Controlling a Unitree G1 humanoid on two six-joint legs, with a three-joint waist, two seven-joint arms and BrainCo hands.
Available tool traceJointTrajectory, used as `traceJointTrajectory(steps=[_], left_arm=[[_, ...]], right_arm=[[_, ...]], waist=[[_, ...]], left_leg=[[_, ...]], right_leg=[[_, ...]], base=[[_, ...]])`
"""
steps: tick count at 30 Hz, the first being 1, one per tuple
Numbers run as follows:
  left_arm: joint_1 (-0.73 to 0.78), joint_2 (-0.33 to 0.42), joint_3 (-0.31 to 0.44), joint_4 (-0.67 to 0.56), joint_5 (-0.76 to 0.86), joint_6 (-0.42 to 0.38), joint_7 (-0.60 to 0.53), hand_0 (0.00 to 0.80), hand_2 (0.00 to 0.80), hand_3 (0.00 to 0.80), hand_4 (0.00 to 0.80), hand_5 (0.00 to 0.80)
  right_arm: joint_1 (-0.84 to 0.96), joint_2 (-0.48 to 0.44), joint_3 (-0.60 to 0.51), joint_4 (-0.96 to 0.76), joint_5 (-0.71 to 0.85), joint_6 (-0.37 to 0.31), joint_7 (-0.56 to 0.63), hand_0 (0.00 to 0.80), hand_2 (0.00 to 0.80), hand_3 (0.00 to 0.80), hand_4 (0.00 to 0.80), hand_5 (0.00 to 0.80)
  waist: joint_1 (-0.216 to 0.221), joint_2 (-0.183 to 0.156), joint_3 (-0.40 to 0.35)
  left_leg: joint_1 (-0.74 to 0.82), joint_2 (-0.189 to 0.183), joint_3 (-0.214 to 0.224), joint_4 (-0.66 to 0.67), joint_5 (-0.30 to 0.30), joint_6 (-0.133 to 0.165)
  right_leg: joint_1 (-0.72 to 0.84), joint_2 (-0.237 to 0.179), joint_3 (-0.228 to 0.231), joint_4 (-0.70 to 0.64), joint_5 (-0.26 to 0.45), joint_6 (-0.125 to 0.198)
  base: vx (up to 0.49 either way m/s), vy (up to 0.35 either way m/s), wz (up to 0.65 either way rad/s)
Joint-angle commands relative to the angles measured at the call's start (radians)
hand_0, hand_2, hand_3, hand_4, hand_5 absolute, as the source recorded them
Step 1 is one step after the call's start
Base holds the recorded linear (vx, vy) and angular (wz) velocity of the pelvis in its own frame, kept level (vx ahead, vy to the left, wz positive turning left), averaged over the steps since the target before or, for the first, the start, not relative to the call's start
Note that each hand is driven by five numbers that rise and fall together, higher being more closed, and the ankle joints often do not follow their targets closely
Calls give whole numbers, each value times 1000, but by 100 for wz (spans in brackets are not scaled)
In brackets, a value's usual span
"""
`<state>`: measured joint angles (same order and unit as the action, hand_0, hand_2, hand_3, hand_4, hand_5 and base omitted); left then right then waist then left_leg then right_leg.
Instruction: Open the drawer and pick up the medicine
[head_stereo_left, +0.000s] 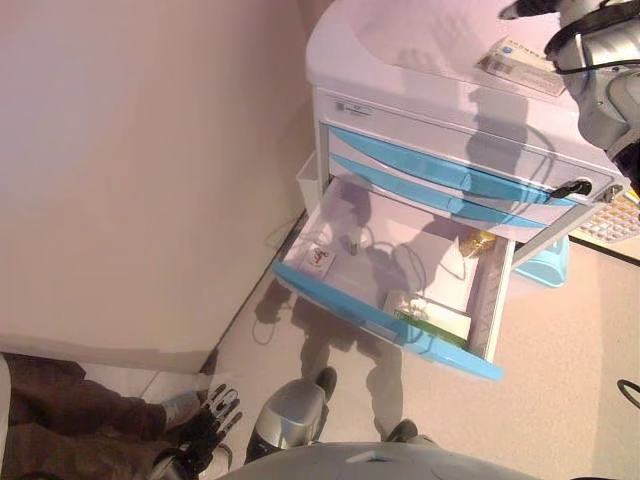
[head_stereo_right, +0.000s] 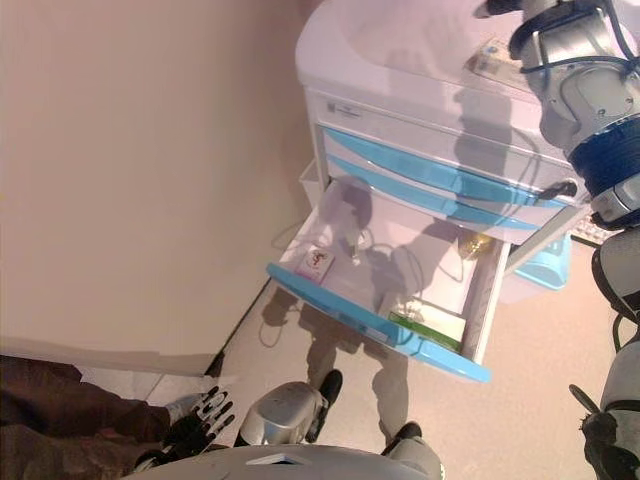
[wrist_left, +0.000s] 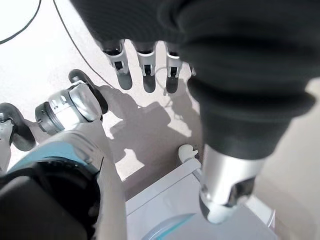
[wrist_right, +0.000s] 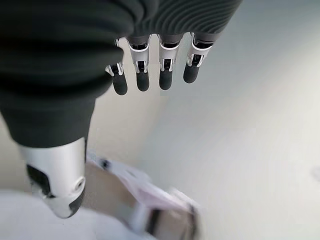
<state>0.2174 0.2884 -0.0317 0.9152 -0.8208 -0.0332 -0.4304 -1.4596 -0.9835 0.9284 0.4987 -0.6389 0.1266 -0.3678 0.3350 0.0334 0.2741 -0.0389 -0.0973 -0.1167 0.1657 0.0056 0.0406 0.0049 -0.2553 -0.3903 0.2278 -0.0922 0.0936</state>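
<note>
Left eye view showed the open drawer (head_stereo_left: 330, 235) with the medicine box (head_stereo_left: 436, 318) at its front, below the raised, empty, straight-fingered right hand (wrist_right: 150, 70).

A plain beige wall (head_stereo_left: 140, 160) meets a pale floor (head_stereo_left: 570, 380).
</note>
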Motion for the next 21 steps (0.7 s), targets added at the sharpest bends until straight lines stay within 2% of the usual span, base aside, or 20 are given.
traceJointTrajectory(steps=[1, 3, 4, 6, 9, 13, 15, 21], left_arm=[[52, 37, 29, -47, 77, -44, -34, 0, 0, 0, 0, 0], [46, 35, 33, -63, 118, -46, -26, 0, 0, 0, 0, 0], [38, 41, 25, -73, 136, -63, -34, 0, 0, 0, 0, 0], [19, 46, 8, -91, 165, -74, -21, 0, 0, 0, 0, 0], [-19, 72, -27, -121, 217, -96, 7, 0, 0, 0, 0, 0], [-85, 122, -116, -174, 324, -79, 76, 0, 0, 0, 0, 0], [-126, 142, -156, -172, 396, -74, 115, 0, 0, 0, 0, 0], [-227, 159, -270, -115, 527, -28, 179, 0, 0, 0, 0, 0]], right_arm=[[48, -30, -100, -238, 100, -31, 93, 0, 0, 0, 0, 0], [146, -37, -187, -406, 181, -26, 195, 0, 0, 0, 0, 0], [228, -31, -260, -499, 313, -39, 281, 0, 0, 0, 0, 0], [354, -19, -359, -634, 465, -54, 403, 0, 0, 0, 0, 0], [530, 16, -461, -803, 696, -106, 605, 0, 0, 0, 0, 0], [683, 59, -474, -916, 984, -80, 793, 0, 0, 0, 0, 0], [744, 80, -471, -938, 1077, -46, 829, 0, 0, 0, 0, 0], [890, 128, -486, -967, 1150, -68, 924, 0, 0, 0, 0, 0]], waist=[[-10, -26, -63], [-41, -22, -63], [-63, -20, -59], [-101, -17, -61], [-149, -19, -60], [-204, -19, -68], [-228, -18, -69], [-301, -8, -57]], left_leg=[[-3, -13, -6, -23, -91, -9], [-2, -4, 13, -29, -88, -7], [4, 3, 29, -32, -93, -9], [7, 16, 52, -41, -90, -10], [21, 34, 93, -47, -96, -15], [25, 59, 141, -53, -92, -25], [30, 66, 159, -55, -92, -29], [46, 81, 202, -58, -96, -39]], right_leg=[[41, 19, 3, 90, -64, 0], [30, 25, 19, 83, -55, 2], [22, 27, 35, 87, -55, 4], [7, 36, 56, 79, -45, 7], [-7, 45, 91, 82, -43, 14], [-16, 63, 120, 57, -37, 14], [-18, 69, 132, 49, -32, 14], [-26, 82, 168, 35, -34, 15]], base=[[-98, -57, -17], [-118, -68, -25], [-129, -86, -27], [-108, -80, -30], [-81, -98, -47], [-81, -127, -58], [-67, -103, -58], [-47, -42, -25]])
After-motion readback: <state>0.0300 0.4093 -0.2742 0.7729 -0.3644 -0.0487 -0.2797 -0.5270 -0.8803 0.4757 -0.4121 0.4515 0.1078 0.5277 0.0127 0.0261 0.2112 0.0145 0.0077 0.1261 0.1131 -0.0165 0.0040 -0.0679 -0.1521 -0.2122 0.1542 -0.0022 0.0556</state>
